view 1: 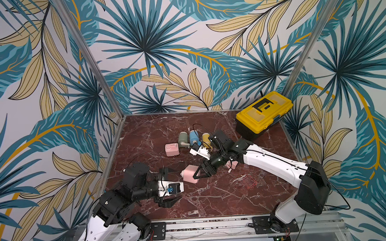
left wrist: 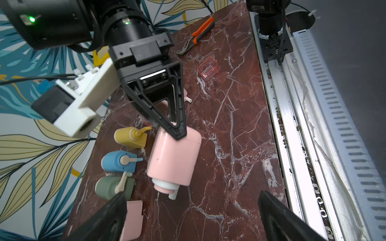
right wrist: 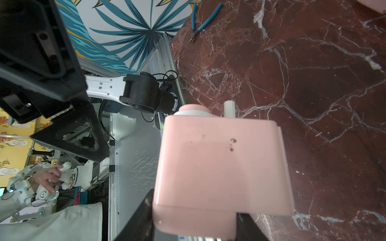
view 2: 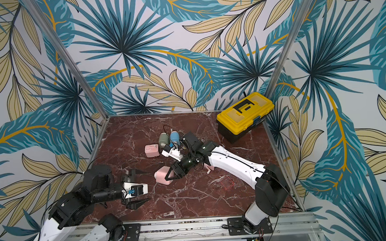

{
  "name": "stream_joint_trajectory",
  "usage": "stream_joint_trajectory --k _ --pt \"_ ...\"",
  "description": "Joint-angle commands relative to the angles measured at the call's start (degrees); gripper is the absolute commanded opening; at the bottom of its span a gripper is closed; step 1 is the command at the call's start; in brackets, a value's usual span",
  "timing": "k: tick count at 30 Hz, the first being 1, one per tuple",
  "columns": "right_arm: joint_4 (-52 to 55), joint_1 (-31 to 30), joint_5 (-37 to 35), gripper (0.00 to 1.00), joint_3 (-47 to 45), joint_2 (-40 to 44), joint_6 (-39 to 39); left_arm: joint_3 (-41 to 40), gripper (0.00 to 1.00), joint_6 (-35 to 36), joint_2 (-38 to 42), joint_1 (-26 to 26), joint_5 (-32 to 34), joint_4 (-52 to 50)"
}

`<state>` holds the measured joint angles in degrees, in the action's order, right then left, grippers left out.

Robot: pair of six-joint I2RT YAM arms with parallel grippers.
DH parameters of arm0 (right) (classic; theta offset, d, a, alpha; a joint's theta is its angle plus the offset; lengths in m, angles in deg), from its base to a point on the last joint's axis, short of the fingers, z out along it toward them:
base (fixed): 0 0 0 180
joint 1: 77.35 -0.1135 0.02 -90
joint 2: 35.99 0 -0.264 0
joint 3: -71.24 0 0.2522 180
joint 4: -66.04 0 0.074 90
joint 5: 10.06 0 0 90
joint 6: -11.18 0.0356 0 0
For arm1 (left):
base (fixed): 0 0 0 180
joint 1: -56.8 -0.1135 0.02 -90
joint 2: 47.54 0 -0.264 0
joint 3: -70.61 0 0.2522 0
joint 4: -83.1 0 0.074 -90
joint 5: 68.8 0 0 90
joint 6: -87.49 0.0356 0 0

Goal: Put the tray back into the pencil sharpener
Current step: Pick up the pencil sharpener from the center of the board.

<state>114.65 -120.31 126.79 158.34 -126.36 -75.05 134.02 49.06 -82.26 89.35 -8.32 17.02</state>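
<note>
**Fig. Bimanual rig, top and wrist views.**

**Pencil sharpener.** The pencil sharpener (view 1: 188,174) (view 2: 161,175) was held in the air above the centre of the red-marble tabletop (view 1: 214,199), between the two arms.
- Body: pale pink, glossy, boxy w/ rounded edges.
- One end carried a white collar and a short white crank stub, clearest in the left wrist view (left wrist: 173,160).
- The right wrist view (right wrist: 219,167) showed a few dark specks on the broad face and a stepped notch at the gripped end.

**Right tool.** The right tool (view 1: 197,176) (view 2: 168,178) (left wrist: 177,135) pinched the end opp. the collar, w/ one finger on each side of the body. The sharpener was lifted clear of the tabletop.

**Tray.** The tray (view 1: 248,181) (view 2: 228,183) (left wrist: 208,68) was a small see-through box, red-tinted, w/ thin walls and one side open. It sat on the tabletop on the right arm's side, well apart from the sharpener and from both tools.

**Left tool.** The left tool (view 1: 178,183) (view 2: 148,185) had its fingers spread wide w/ nothing between them. It pointed toward the collar end, near the sharpener but not touching it.

**Background.**
- A green sharpener (view 1: 183,138), a blue sharpener (view 1: 193,137) and a yellow sharpener (view 1: 206,138) lay side by side toward the back.
- A small pink sharpener (view 1: 172,149) stood just beside the green one.
- A yellow toolbox (view 1: 264,112) occupied the back corner on the right arm's side.
</note>
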Motion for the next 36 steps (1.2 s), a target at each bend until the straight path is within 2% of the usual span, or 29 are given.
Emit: stream_joint_trajectory --k 1,5,18,36 --pt "-0.04 -0.11 3.53 0.26 -0.6 0.57 3.04 -0.55 1.0 7.48 -2.35 1.01 0.91 0.24" --pt "-1.6 -0.45 4.46 0.26 -0.98 0.28 4.92 0.03 0.99 9.0 -5.45 1.11 3.34 2.13" --pt "-5.49 -2.2 7.86 0.26 -0.85 0.19 8.22 0.36 1.0 7.01 -10.43 1.98 1.73 6.26" --pt "-10.3 -2.74 10.43 0.27 -0.81 -1.12 12.2 0.97 0.65 8.98 -13.38 4.61 6.04 6.19"
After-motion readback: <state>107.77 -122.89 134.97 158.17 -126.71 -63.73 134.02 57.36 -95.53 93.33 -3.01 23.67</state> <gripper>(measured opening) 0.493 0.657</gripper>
